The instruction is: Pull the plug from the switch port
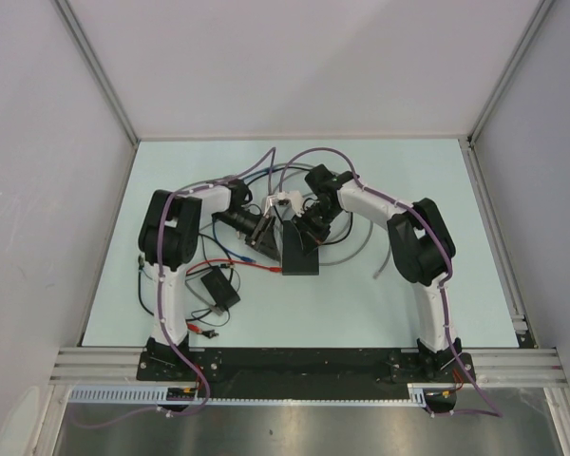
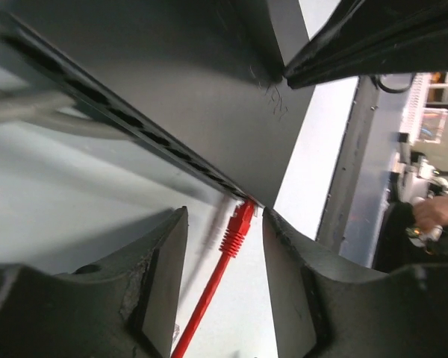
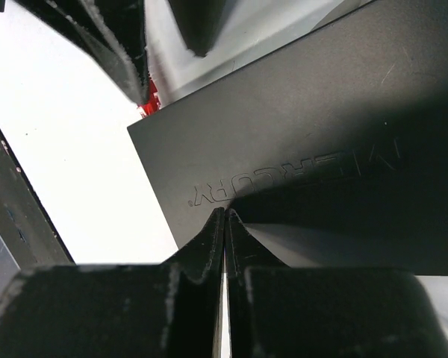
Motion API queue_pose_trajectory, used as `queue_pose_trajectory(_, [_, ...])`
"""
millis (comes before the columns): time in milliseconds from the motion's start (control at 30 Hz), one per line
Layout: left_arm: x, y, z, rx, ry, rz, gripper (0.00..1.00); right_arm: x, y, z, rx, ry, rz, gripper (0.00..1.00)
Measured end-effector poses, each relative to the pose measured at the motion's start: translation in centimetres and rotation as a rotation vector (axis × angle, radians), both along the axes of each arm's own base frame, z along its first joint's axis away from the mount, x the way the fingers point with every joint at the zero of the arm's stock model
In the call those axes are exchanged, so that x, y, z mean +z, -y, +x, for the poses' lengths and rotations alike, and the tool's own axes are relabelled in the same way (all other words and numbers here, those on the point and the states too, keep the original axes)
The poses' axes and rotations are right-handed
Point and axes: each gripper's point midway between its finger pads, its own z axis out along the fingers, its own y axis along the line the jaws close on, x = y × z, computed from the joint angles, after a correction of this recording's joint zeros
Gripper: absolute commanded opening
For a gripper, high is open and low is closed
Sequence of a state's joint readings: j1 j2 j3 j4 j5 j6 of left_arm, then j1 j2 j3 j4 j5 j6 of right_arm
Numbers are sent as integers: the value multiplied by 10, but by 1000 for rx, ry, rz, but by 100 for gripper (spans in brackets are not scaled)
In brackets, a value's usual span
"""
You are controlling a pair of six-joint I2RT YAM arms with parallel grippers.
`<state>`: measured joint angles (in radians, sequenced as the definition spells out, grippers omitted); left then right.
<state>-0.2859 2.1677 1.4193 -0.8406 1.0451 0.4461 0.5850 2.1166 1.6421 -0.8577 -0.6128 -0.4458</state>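
**Red plug seated in switch port, left fingers parted around it**

The left gripper [image 2: 225, 216] is part open and closing. The red plug [image 2: 237, 227] is seen between its fingers [image 2: 160, 283], with a gap on each side and no contact. The plug is seated in the end socket of the switch port [image 2: 142, 134], just beyond the fingertips, on the narrow edge of the dark grey switch [image 2: 201, 82]. The red cable [image 2: 201, 306] is led back between the fingers. Blurred grey cables [image 2: 22, 108] are seen along the row, out past the left-hand finger.

The right gripper [image 3: 225, 224] is pressed closed with nothing between its fingers. Its tips are set against the switch near its edge, just below the embossed MERCURY lettering [image 3: 299, 175].

A small black box [image 1: 218, 285] is seen well apart, to the left of the left gripper.
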Motion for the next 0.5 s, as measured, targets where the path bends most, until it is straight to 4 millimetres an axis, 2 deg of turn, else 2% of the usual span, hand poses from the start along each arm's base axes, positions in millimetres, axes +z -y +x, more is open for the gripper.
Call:
queue_pose_trajectory(167, [-2, -3, -13, -16, -65, 3, 49, 0, 0, -1, 1, -3, 2, 2])
queue_pose_trajectory(500, [-6, -1, -25, -19, -137, -3, 42, -1, -1, -2, 4, -6, 4, 3])
